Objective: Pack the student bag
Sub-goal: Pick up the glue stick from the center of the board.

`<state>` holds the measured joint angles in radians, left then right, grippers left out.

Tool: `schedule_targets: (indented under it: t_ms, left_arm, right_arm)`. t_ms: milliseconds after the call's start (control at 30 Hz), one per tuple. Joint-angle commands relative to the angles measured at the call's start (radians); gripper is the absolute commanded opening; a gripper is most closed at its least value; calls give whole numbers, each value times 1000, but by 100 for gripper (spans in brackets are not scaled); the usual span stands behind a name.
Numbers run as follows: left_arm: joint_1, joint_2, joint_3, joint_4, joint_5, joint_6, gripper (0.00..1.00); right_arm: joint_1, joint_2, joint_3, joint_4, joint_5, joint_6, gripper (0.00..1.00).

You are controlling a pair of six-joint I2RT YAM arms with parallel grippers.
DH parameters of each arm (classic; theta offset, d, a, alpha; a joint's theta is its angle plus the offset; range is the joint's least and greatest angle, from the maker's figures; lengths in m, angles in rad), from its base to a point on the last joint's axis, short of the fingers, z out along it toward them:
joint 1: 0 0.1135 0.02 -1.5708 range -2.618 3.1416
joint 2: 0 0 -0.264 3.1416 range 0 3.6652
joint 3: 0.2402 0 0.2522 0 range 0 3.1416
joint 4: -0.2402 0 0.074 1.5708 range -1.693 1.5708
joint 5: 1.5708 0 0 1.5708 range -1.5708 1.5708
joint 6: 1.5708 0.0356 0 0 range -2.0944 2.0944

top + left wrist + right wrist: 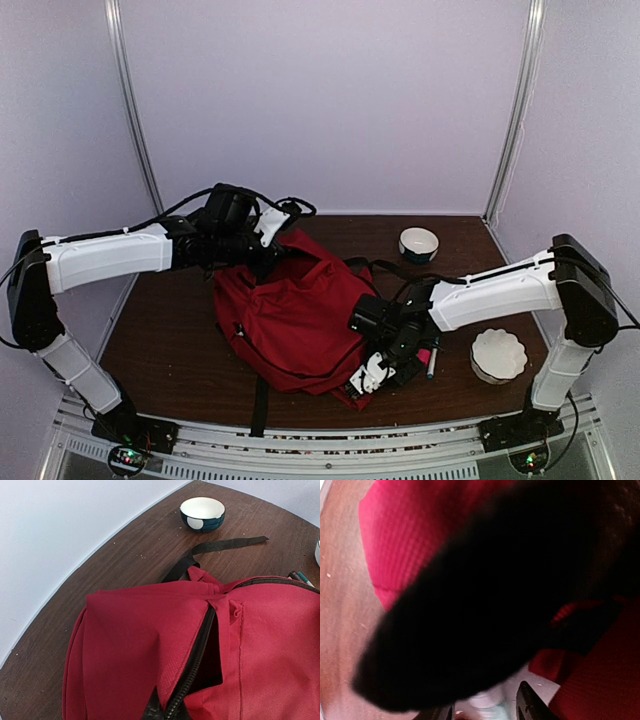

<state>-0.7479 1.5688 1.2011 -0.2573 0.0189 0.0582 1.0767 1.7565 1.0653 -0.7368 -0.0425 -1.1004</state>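
student bag [295, 315] laid at table centre, zip parted, nothing seen inside | left gripper [270, 238] clenched on the bag's rim at its 12 o'clock | right gripper [372, 376] lowered at 5 o'clock, jaws part open | pens [432, 360] seen outside at 4 o'clock | packing judged barely begun

A dark blurred mass [485, 595] fills the right wrist view, hiding most of the student bag [415, 530]
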Motion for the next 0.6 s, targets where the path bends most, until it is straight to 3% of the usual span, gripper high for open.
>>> schedule_targets:
  t_ms: [0, 300, 567]
  left_arm:
    - [-3, -39, 43, 30, 21, 0, 0]
    - [-2, -42, 45, 28, 22, 2, 0]
    - [-3, -36, 45, 27, 17, 3, 0]
  right_arm:
    - [4, 38, 37, -115, -57, 51, 42]
    - [-20, 54, 41, -199, -73, 92, 44]
    - [-21, 39, 36, -173, -74, 133, 28]
